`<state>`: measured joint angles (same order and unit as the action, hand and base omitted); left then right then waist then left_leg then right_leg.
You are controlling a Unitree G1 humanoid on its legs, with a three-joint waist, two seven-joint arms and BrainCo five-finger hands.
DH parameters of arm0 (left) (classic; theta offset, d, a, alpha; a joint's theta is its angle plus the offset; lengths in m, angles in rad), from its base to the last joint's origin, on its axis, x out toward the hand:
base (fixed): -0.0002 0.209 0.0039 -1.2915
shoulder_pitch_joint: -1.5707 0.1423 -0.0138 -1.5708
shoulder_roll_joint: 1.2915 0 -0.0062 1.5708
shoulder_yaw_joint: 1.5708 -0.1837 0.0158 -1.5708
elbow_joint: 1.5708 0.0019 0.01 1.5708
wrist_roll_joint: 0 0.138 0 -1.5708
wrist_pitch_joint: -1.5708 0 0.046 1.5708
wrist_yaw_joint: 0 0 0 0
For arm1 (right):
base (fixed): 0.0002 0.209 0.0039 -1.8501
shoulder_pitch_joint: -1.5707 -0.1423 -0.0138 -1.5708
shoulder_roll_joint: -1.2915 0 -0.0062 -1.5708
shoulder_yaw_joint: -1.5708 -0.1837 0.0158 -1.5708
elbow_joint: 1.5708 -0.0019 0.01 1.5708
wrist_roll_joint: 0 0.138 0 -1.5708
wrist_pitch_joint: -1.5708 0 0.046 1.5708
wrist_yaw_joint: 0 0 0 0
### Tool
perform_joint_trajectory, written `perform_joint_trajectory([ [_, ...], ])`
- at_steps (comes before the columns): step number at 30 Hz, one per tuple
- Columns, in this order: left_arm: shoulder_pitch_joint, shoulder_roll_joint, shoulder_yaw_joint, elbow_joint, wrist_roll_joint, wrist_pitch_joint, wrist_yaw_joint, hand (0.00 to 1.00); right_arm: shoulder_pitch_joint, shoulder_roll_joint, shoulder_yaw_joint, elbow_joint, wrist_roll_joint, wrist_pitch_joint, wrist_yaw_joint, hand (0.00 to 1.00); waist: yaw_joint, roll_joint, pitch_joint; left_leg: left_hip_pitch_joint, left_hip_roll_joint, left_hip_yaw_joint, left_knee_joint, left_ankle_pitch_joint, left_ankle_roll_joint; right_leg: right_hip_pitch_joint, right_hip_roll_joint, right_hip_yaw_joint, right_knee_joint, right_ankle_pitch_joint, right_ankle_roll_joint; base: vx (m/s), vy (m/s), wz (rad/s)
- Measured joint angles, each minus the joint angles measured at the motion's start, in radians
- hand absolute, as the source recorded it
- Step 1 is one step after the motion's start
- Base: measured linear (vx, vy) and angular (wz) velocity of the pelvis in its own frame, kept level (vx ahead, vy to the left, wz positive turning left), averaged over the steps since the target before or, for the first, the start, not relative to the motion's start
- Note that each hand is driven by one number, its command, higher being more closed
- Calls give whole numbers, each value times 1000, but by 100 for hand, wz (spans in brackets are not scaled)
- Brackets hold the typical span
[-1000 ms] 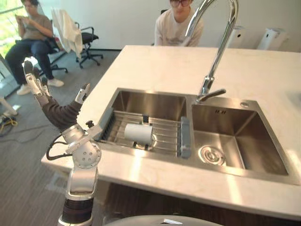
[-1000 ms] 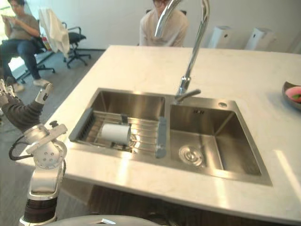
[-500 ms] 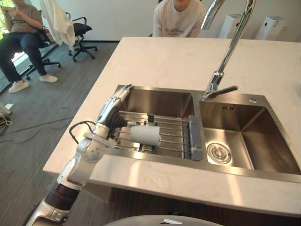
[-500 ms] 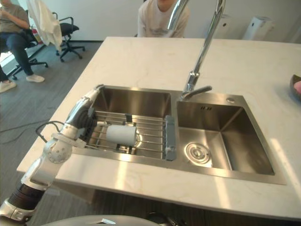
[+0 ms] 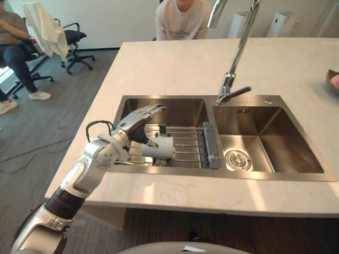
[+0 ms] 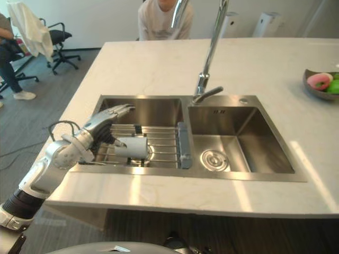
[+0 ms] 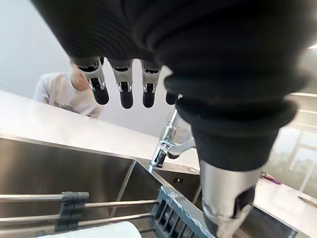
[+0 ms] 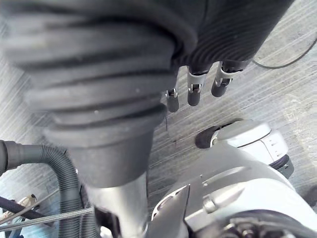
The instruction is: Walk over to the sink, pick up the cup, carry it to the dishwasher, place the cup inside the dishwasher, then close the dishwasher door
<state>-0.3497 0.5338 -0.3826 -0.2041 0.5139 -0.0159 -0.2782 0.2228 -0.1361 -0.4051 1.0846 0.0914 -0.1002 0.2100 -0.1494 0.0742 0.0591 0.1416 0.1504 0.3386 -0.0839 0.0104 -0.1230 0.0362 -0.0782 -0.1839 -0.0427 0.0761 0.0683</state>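
A white cup [image 5: 160, 148] lies on its side on the wire rack [image 5: 185, 143] in the left sink basin [image 5: 175, 110]. My left hand [image 5: 132, 126] reaches in over the rack's left end, just left of the cup. It is open, with straight fingers [image 7: 124, 89] stretched above the cup and the thumb [image 7: 225, 198] pointing down beside it. Whether the thumb touches the cup I cannot tell. The cup's white edge [image 7: 99, 231] shows below the fingers in the left wrist view. My right hand [image 8: 193, 91] hangs open over the floor, holding nothing.
A tall curved faucet [image 5: 235, 58] stands behind the divider. The right basin [image 5: 265, 143] has a round drain [image 5: 237, 160]. A grey end bar [image 5: 211, 145] closes the rack. A fruit bowl [image 6: 323, 83] sits far right. One person [image 5: 183, 18] sits behind the counter; another sits by chairs [image 5: 69, 39].
My left hand has come down from beside the counter into the left basin and moved right to the cup. The camera has shifted too.
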Motion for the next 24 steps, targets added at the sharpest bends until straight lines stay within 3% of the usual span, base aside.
perform_joint_trajectory([
  [13,-72,-3,-109,68,34,96,-150,0,11,2,-38,3,-3,1,1,0,-43,17,10,35,-1,75,0,-27,0,-7,12,73,-8,4,3,-9,0,-17],
  [20,-86,-2,-148,164,42,137,-159,0,18,2,-48,-4,-4,16,0,0,-46,23,27,53,-2,99,5,-33,-3,-1,16,88,-9,8,3,-1,-7,-8],
  [24,-79,-1,-151,232,60,161,-122,0,15,3,-42,-7,-4,16,0,0,-55,25,38,52,-5,100,5,-35,-2,-2,14,87,-11,8,3,-5,-1,-2],
])
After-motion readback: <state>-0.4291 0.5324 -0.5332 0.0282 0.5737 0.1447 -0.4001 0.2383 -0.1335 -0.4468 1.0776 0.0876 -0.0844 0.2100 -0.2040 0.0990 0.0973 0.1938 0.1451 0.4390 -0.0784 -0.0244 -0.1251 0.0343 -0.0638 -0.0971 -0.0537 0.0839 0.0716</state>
